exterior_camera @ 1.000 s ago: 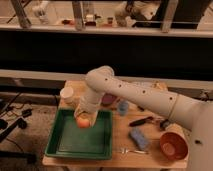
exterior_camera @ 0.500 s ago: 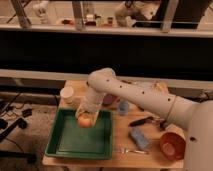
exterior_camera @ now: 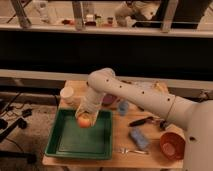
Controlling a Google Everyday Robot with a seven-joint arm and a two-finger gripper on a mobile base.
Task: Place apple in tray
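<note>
The hand (exterior_camera: 85, 116) was found over the far part of the tray (exterior_camera: 67, 145), pointing downward from the white arm (exterior_camera: 135, 95) that reached in from the right. Its fingers were opening around the apple (exterior_camera: 84, 121), which sat at the hand's lower end with its orange-red skin and a yellowish patch showing. Whether the apple touched the tray floor or hung above it could not be told. The tray, green and shallow, extended below and to the left of the hand on the wooden bench (exterior_camera: 120, 135). A white cup (exterior_camera: 67, 95) stood just up and left of the hand, outside the tray rim. To the right of the hand lay a blue object (exterior_camera: 139, 138), a fork (exterior_camera: 127, 150) beside the tray's near right corner, and, well apart at the bench's right edge, an orange-brown bowl (exterior_camera: 172, 145).
</note>
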